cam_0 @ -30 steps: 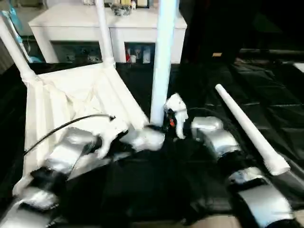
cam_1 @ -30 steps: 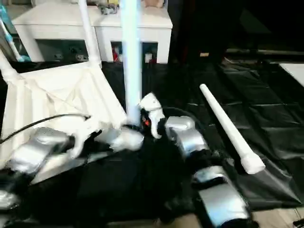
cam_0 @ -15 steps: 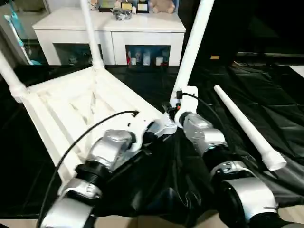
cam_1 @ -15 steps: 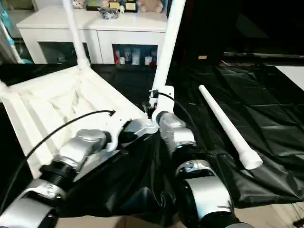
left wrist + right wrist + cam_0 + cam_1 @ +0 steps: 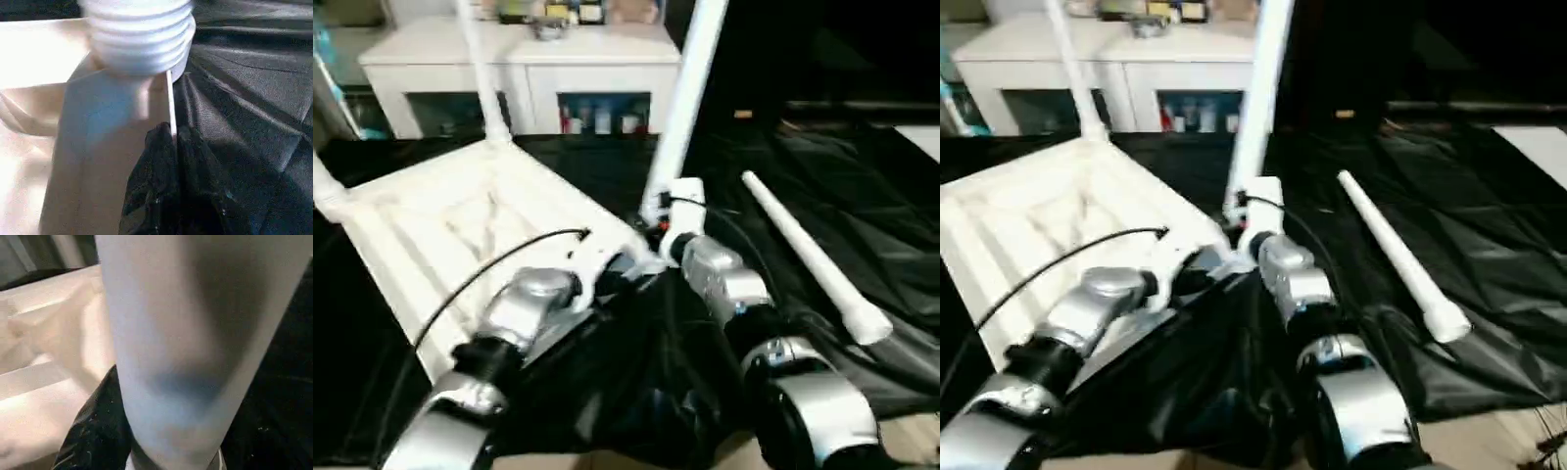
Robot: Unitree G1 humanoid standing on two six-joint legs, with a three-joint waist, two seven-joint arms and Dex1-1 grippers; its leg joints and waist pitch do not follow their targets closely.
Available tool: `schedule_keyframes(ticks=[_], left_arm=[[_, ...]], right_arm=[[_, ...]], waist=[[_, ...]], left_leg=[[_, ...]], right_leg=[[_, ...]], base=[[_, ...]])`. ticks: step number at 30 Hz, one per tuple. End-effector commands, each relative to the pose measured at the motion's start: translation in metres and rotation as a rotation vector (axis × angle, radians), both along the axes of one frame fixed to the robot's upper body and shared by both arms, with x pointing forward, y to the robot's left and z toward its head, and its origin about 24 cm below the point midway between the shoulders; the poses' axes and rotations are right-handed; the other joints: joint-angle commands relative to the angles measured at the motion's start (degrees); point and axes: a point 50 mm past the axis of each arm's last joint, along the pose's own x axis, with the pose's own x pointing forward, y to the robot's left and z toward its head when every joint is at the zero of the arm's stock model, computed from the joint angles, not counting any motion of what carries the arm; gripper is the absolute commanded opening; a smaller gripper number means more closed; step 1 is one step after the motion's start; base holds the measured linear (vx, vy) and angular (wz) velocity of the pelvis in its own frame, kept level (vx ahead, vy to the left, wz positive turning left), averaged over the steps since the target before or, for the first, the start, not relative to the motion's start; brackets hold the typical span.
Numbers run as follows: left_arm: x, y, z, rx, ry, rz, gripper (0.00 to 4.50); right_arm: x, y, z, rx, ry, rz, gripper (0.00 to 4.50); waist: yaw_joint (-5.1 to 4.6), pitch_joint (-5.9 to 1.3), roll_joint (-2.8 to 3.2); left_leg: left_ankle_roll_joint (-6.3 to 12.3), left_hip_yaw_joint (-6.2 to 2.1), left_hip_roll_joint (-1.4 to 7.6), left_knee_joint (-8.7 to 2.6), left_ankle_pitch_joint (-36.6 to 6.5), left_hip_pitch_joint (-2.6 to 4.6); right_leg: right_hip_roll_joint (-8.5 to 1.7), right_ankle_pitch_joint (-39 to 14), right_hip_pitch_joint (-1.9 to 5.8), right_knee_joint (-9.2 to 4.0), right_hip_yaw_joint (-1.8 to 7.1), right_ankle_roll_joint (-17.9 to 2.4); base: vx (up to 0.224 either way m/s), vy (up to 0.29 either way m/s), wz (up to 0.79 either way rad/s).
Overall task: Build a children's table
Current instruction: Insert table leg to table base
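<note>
Floor: a crinkly black sheet (image 5: 862, 186) covers it, and the table parts lie on it.
Room: a white cabinet (image 5: 524, 73) with glass doors stands at the back.
Cabinet inside: small colourful things, too blurry to name.
Table top (image 5: 460, 220): lies upside down on the sheet, ribs facing up.
Standing legs: two legs (image 5: 480, 69) rise from the far corners, their tops cut off.
Held leg (image 5: 683, 108): leans up from the near corner.
Loose leg (image 5: 808, 255): lies on the sheet, well apart to the right.
Left gripper (image 5: 171, 142): fingers pinched together on the table top's thin edge.
Right gripper (image 5: 658, 217): closed around the held leg near its bottom end.
</note>
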Motion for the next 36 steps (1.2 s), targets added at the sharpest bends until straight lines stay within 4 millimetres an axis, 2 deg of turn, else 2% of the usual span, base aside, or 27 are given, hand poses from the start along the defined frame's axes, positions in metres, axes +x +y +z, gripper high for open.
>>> schedule_keyframes(ticks=[1,2,3,5,6,7,8,9,11,13,14,17,22,24,29,36], left_arm=[[-0.016,0.003,-0.015,0.01,0.079,-0.127,0.0],[-0.018,0.006,-0.014,0.007,0.075,-0.144,0.0],[-0.021,0.012,-0.009,-0.012,0.073,-0.192,0.0],[-0.023,0.015,-0.007,-0.02,0.07,-0.22,0.0],[-0.024,0.018,-0.004,-0.029,0.069,-0.246,0.0],[-0.026,0.02,-0.001,-0.032,0.067,-0.272,0.0],[-0.028,0.023,0.002,-0.037,0.069,-0.306,0.0],[-0.031,0.026,0.005,-0.042,0.074,-0.338,0.0],[-0.031,0.029,0.007,-0.029,0.064,-0.342,0.0],[-0.031,0.03,0.008,-0.021,0.058,-0.338,0.0],[-0.031,0.031,0.008,-0.019,0.056,-0.337,0.0],[-0.031,0.032,0.008,-0.014,0.054,-0.339,0.0],[-0.03,0.03,0.009,-0.012,0.049,-0.334,0.0],[-0.03,0.028,0.009,-0.014,0.048,-0.333,0.0],[-0.031,0.026,0.009,-0.021,0.047,-0.34,0.0],[-0.031,0.026,0.01,-0.024,0.042,-0.332,0.0]], right_arm=[[-0.028,-0.008,-0.053,-0.067,0.223,0.079,1.86],[-0.029,-0.011,-0.054,-0.068,0.223,0.095,1.86],[-0.031,-0.02,-0.056,-0.075,0.225,0.126,1.86],[-0.032,-0.025,-0.057,-0.079,0.227,0.136,1.86],[-0.032,-0.029,-0.057,-0.084,0.219,0.142,1.86],[-0.031,-0.034,-0.056,-0.082,0.211,0.152,1.86],[-0.03,-0.039,-0.054,-0.075,0.206,0.158,1.86],[-0.03,-0.045,-0.05,-0.056,0.199,0.173,1.86],[-0.029,-0.05,-0.045,-0.029,0.19,0.196,1.86],[-0.028,-0.052,-0.041,0.006,0.192,0.209,1.86],[-0.028,-0.054,-0.038,0.031,0.194,0.217,1.86],[-0.03,-0.059,-0.031,0.108,0.231,0.282,1.86],[-0.034,-0.056,-0.014,0.273,0.235,0.363,1.86],[-0.036,-0.054,-0.011,0.294,0.232,0.377,1.86],[-0.037,-0.051,-0.014,0.283,0.238,0.374,1.86],[-0.039,-0.041,-0.011,0.326,0.257,0.386,1.86]], waist=[[0.31,-0.53,0.21],[0.22,-0.66,0.19],[0.35,-0.85,-0.17],[0.41,-0.89,0.09],[0.3,-1.13,-0.18],[0.39,-1.3,0.01],[0.36,-1.44,0.02],[0.4,-1.64,-0.01],[0.78,-2.16,0.12],[1.15,-2.26,0.1],[1.41,-2.24,0.01],[1.64,-2.11,0.06],[1.86,-1.64,0.15],[2.07,-1.63,0.24],[2.57,-1.52,0.12],[2.99,-1.7,-0.15]], left_leg=[[0.43,-1.63,3.49,-4.83,-23.25,-0.69],[0.8,-1.42,3.59,-4.84,-20.43,-1.04],[1.6,-1.09,3.63,-4.56,-17.95,-0.87],[1.88,-0.83,3.67,-4.42,-16.94,-0.76],[2.12,-0.82,3.6,-4.31,-14.13,-1.17],[2.24,-0.82,3.6,-4.2,-12.48,-1.18],[2.71,-0.59,3.59,-3.92,-9.85,-0.93],[3.39,-0.62,3.57,-3.66,-7.01,-1.11],[5.68,-0.19,3.25,-2.71,-1.01,-0.62],[7.11,-0.11,3.18,-2.37,1.52,-0.64],[8.11,-0.12,3.31,-2.17,3.01,-0.97],[8.54,-0.17,3.56,-2.21,0.41,-1.01],[5.4,-0.18,3.89,-2.7,-5.73,-0.97],[4.01,-0.14,3.98,-2.8,-6.45,-0.78],[2.75,-0.07,3.68,-2.68,-5.5,-1.02],[3.63,-0.12,3.57,-2.36,-2.37,-1.03]], right_leg=[[-4.55,-24.32,0.23,-5.54,3.33,-6.99],[-4.43,-19.99,0.59,-5.04,3.4,-8.18],[-4.34,-16.53,0.79,-4.63,3.27,-9.93],[-4.42,-15.35,0.74,-4.57,3.4,-10.89],[-4.36,-12.21,1.38,-4.09,3.2,-11.68],[-4.36,-9.98,1.54,-3.79,3.17,-12.15],[-4.1,-4.93,1.49,-3.36,3.04,-13.19],[-4.04,0.28,1.96,-2.69,2.85,-14.32],[-3.47,11.55,1.99,-1.75,2.66,-16.37],[-3.29,16.06,2.15,-1.28,2.54,-17.2],[-3.39,18.16,2.34,-1.0,2.4,-17.47],[-3.56,13.92,2.5,-1.27,2.15,-17.43],[-3.9,3.59,2.4,-1.99,2.39,-16.52],[-3.96,1.52,2.18,-2.05,2.42,-16.35],[-4.11,0.2,2.14,-2.07,2.58,-15.45],[-3.96,3.37,2.29,-1.56,2.47,-15.55]], base=[[0.055,-0.023,0.02],[0.061,-0.025,0.02],[0.061,-0.025,0.02],[0.056,-0.029,0.05],[0.06,-0.027,0.03],[0.065,-0.016,0.0],[0.061,-0.003,0.01],[0.061,-0.003,0.01],[0.059,0.014,0.05],[0.029,0.008,0.03],[0.0,0.0,0.0],[0.0,0.0,0.0],[0.0,0.0,0.0],[0.0,0.0,0.0],[0.0,0.0,0.0],[0.0,0.0,0.0]])
